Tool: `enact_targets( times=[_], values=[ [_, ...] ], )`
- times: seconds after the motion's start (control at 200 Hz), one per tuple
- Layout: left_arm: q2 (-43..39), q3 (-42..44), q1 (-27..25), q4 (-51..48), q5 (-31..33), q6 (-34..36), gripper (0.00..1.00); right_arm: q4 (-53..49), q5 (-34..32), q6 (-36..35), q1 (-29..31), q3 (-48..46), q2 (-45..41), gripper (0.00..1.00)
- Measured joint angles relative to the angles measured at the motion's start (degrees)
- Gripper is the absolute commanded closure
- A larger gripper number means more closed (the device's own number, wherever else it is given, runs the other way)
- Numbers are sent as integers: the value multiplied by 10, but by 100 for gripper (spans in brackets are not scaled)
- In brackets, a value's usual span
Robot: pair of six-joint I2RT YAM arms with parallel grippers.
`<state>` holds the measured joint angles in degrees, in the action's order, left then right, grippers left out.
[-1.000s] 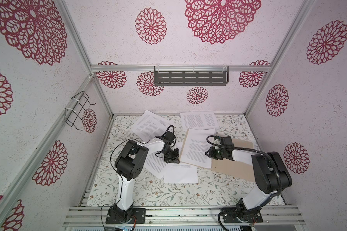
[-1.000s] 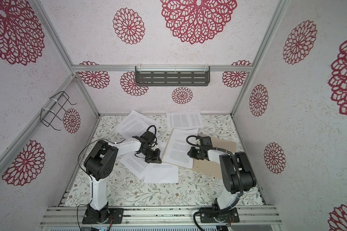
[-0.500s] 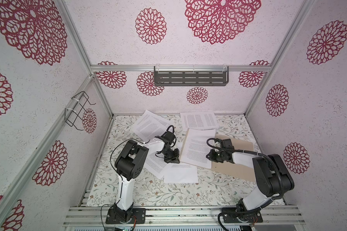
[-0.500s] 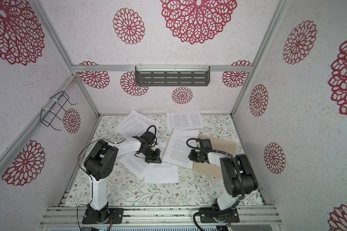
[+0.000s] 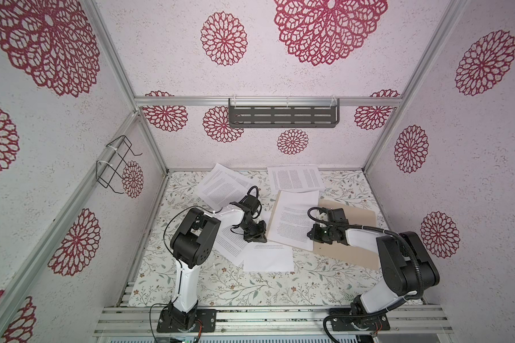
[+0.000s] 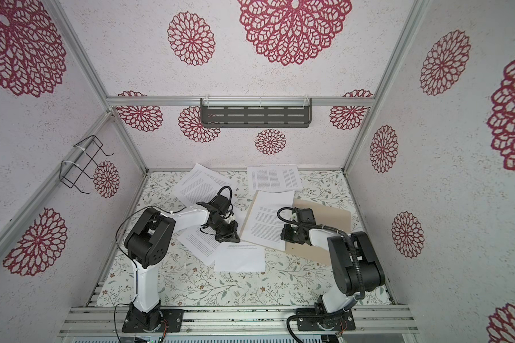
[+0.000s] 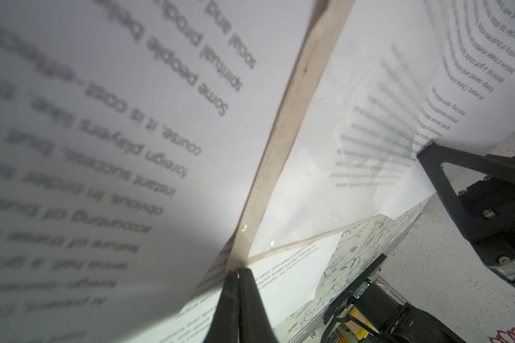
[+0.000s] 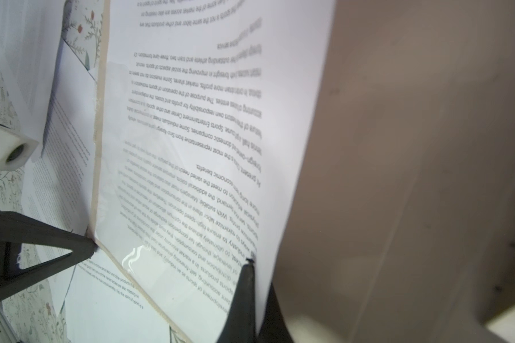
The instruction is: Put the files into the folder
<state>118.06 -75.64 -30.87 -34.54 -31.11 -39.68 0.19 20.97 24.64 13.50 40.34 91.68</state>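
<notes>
Left tool [image 7: 237,271] pinches folder [image 7: 294,104]; right tool [image 8: 254,267] pinches sheet [image 8: 205,118].

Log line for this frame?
phase: filing sheet | left gripper: shut on folder corner | right gripper: shut on sheet edge, sheet over folder | other files: loose on table

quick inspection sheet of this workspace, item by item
surface: floral table, nothing spilled
job's things: folder lies open, one sheet on it; loose sheets on the table around it
clutter: nothing seen
end effectors: left end effector shut on the folder's corner; right end effector shut on the sheet's edge
cables: black cable loops at both wrists
surroundings: grey shelf on back wall, wire rack on side wall
</notes>
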Motion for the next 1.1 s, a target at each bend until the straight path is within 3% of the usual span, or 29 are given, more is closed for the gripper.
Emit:
enact_targets(
  times=[0.8, 1.101],
  values=[
    [2, 0, 0, 2, -4, 0, 93, 33, 15, 0, 25, 9, 25, 100],
    [2, 0, 0, 3, -5, 0, 93, 79, 39, 1, 27, -17, 25, 93]
  ],
)
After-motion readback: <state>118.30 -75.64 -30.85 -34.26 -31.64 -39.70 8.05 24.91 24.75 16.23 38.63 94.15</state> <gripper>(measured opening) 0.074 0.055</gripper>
